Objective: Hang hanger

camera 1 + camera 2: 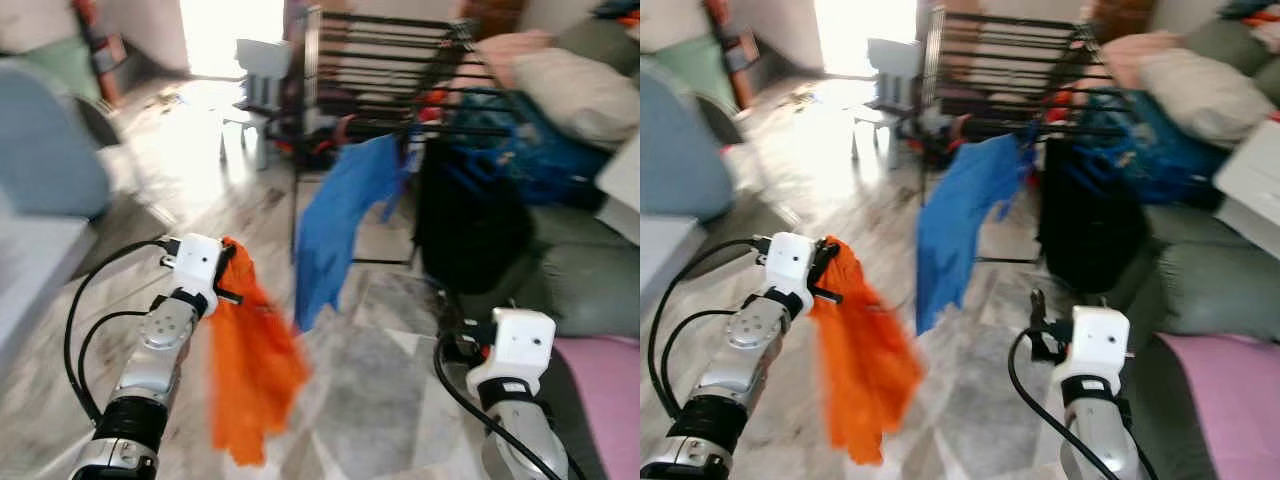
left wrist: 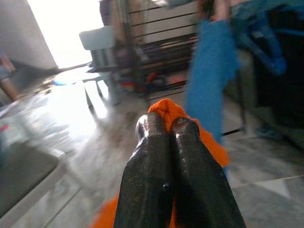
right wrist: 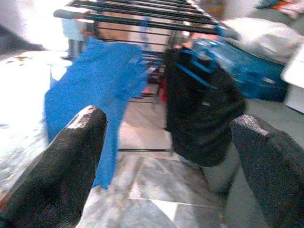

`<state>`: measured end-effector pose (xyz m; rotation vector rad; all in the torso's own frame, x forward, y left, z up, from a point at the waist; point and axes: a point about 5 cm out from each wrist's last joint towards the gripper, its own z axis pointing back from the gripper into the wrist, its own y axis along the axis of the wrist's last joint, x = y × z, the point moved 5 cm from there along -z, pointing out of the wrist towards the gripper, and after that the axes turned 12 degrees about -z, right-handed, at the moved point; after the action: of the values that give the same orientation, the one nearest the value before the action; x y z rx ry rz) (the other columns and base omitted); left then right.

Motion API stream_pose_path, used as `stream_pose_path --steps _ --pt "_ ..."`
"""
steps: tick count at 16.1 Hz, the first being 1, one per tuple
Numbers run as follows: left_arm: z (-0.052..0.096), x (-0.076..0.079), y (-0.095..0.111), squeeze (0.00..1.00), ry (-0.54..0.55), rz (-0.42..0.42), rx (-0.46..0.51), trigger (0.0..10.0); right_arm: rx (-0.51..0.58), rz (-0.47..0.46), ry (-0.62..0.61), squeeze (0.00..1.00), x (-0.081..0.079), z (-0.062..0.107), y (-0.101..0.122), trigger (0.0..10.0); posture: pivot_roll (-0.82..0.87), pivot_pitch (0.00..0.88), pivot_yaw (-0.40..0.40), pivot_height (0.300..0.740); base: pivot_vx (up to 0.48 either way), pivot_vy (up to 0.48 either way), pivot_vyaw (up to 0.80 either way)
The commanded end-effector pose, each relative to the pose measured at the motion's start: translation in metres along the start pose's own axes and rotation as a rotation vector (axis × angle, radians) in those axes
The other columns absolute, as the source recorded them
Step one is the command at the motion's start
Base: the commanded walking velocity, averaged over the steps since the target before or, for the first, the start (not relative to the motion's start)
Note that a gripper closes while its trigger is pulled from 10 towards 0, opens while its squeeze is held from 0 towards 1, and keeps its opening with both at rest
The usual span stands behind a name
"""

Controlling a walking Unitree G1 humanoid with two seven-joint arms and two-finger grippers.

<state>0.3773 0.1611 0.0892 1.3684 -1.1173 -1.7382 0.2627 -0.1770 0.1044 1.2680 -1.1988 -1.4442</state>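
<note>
Holding: left gripper [image 2: 164, 128], fingers pressed together on one orange cloth [image 1: 250, 370], short of rack [image 1: 385, 70]
Right gripper [image 3: 166, 156]: fingers spread, nothing between
Rack: two garments, blue cloth [image 1: 340, 225], black cloth [image 1: 465, 225]
Beside rack: one stool [image 1: 255, 75]

Head views motion-blurred. No hanger discernible inside orange garment [image 1: 250, 370]. Drying rack [image 1: 390, 70] top cropped; right gripper [image 3: 166, 166] fingertips within frame.

Marble-tile floor [image 1: 380, 400] w/ black drying rack [image 1: 400, 60] & small grey chair [image 1: 262, 70] standing on it.
</note>
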Motion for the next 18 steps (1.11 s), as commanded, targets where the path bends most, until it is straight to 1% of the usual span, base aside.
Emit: stream_pose_path --steps 1,2,3,4,7,9,11,13,15,18 --pt "-0.009 0.009 0.017 0.00 -0.028 -0.007 0.048 10.0 0.019 -0.014 -0.031 0.00 0.009 0.001 0.006 10.0 0.02 0.000 -0.067 0.740 0.480 0.000 0.00" --pt "-0.009 0.009 0.017 0.00 -0.028 -0.007 0.047 10.0 0.030 -0.034 -0.039 0.00 0.010 0.002 0.008 10.0 0.02 0.000 -0.067 0.740 0.480 0.000 0.00" --pt "-0.009 0.008 0.019 0.00 -0.032 -0.036 0.057 10.0 0.054 -0.166 -0.096 0.00 0.015 0.006 0.012 10.0 0.02 0.000 -0.061 0.740 0.480 0.000 0.00" --pt "-0.009 0.008 0.019 0.00 -0.034 -0.040 0.056 10.0 0.046 -0.180 -0.115 0.00 0.017 0.009 0.008 10.0 0.02 0.000 -0.050 0.740 0.480 0.000 0.00" --pt "-0.011 0.010 0.018 0.00 -0.050 -0.058 0.051 10.0 0.040 -0.179 -0.135 0.00 0.017 0.013 0.002 10.0 0.02 0.000 -0.015 0.740 0.480 0.000 0.00" --pt "-0.015 0.007 0.020 0.00 -0.053 -0.062 0.050 10.0 0.046 -0.170 -0.144 0.00 0.018 0.010 0.000 10.0 0.03 0.000 0.007 0.740 0.441 0.131 0.00" --pt "-0.020 0.001 0.021 0.00 -0.041 -0.050 0.040 10.0 0.048 -0.146 -0.125 0.00 0.015 0.007 0.001 10.0 0.03 0.000 0.003 0.740 0.388 0.283 0.00" --pt "-0.021 -0.001 0.021 0.00 -0.028 -0.037 0.038 10.0 0.042 -0.124 -0.106 0.00 0.014 0.005 0.002 10.0 0.03 0.000 -0.008 0.740 0.358 0.321 0.00" --pt "-0.021 0.002 0.019 0.00 -0.018 0.002 0.031 10.0 0.037 -0.107 -0.098 0.00 0.019 0.002 0.003 10.0 0.03 0.000 -0.036 0.740 0.293 0.381 0.00" --pt "-0.020 0.007 0.017 0.00 -0.029 0.028 0.027 10.0 0.036 -0.092 -0.084 0.00 0.019 -0.002 0.005 10.0 0.04 0.000 -0.051 0.740 0.000 0.449 0.00"
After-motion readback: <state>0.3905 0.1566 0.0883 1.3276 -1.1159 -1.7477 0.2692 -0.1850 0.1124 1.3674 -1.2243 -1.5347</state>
